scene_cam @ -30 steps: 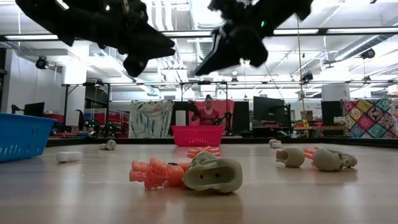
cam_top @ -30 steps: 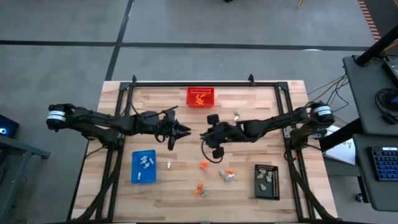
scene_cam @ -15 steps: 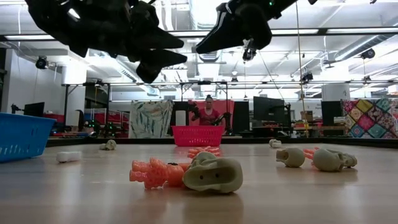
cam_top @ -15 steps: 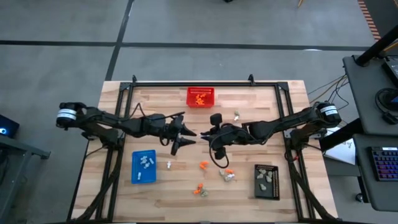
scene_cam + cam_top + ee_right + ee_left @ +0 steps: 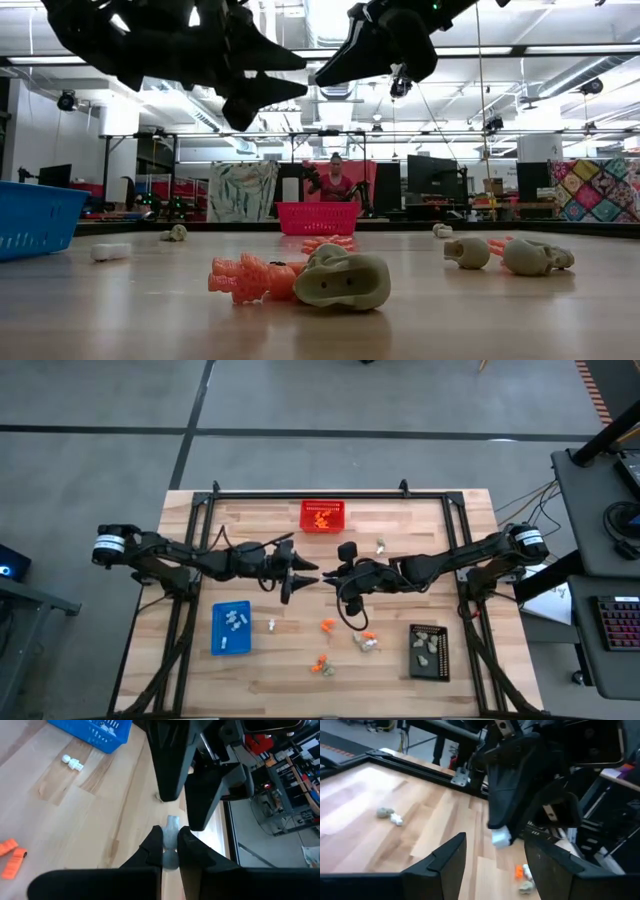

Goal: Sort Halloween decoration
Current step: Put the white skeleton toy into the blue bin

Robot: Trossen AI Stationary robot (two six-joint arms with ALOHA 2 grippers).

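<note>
Right claw (image 5: 338, 578) pinches a pale trinket (image 5: 171, 836) mid-air, offering it to the spread-open left claw (image 5: 305, 571) for handover.

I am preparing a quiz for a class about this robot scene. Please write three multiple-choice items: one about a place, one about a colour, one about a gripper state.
1. Where does the red mesh basket stand?
A. at the table's far edge, in the middle
B. at the near left corner
C. under the right arm's base

2. What colour is the tray holding white trinkets?
A. black
B. blue
C. green

3. How does the right gripper stand?
A. wide open, holding nothing
B. out of view
C. shut on a small pale trinket

Answers:
1. A: the high view shows it centred by the far rail.
2. B: the high view shows a blue tray.
3. C: the right wrist view shows its fingers pinching the trinket, facing the open left gripper.
</note>
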